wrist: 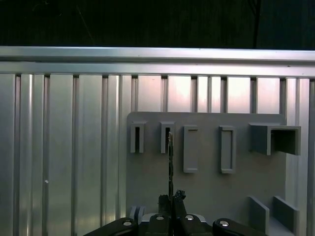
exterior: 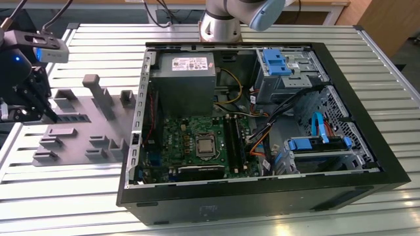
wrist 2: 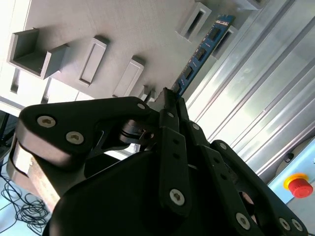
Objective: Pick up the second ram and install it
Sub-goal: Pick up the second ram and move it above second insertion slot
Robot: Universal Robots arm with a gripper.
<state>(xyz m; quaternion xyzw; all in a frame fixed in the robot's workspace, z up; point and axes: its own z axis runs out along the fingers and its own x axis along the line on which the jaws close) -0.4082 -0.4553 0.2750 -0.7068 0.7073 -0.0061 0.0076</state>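
Fingers of the gripper (wrist 2: 168,98) were drawn close together and pinched on the near end of the second ram (wrist 2: 201,51), its blue-green length with black chips running away from the fingertips along the edge of the grey tray (wrist 2: 123,29). In the first wrist view the stick (wrist: 170,160) appeared edge-on, rising from the gripper (wrist: 171,199) across the tray (wrist: 211,191) towards one of its narrow slots; whether it was lifted clear of the tray I could not tell. In the exterior view the gripper (exterior: 41,110) hung over the tray's far end at the exterior view's left, well apart from the open computer case (exterior: 262,196) on the slatted aluminium table (exterior: 59,196). Inside the case lay the green motherboard (exterior: 180,135) with its silver processor (exterior: 205,145), below the grey power supply (exterior: 187,64).
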